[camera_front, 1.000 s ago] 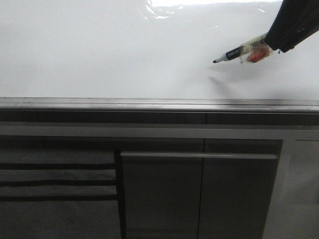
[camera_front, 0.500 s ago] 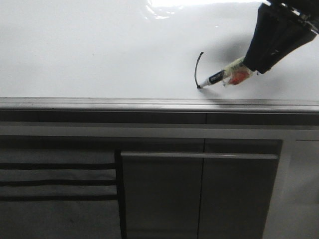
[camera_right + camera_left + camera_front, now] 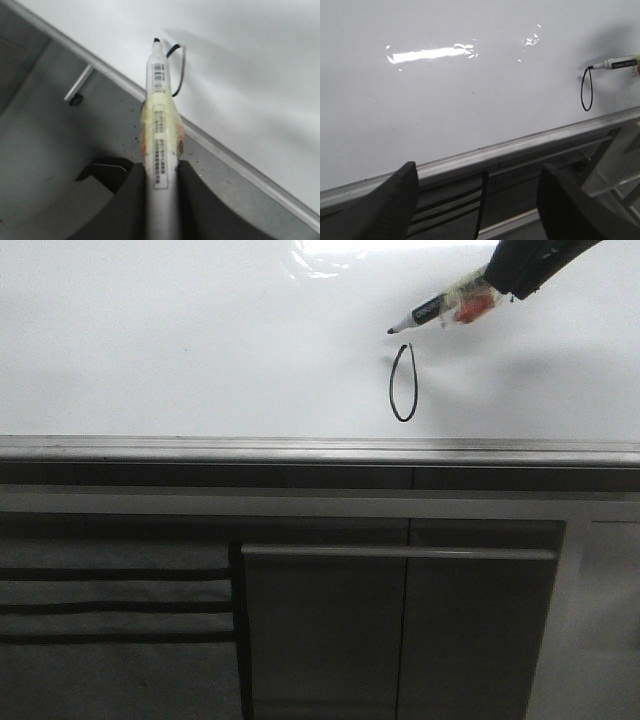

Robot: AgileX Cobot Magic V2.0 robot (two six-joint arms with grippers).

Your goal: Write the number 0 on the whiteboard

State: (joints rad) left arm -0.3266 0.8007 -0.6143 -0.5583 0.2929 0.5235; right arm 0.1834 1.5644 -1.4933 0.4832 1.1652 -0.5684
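Observation:
The whiteboard fills the upper part of the front view. The number 0 is a thin black closed loop, low on the board just above the rail. My right gripper comes in from the upper right and is shut on a marker pen. The pen's black tip points left and sits just above the loop's top, apart from it. The right wrist view shows the pen clamped between the fingers, with part of the loop behind its tip. My left gripper is open and empty; it faces the board and the loop.
A grey metal rail runs along the board's lower edge. Below it are dark grey cabinet panels with a long handle and dark slats at the left. Light glare lies on the board.
One second ago the board was blank. Half a second ago the pen had drawn the loop's left side. Now the loop is closed and the pen has risen above its top.

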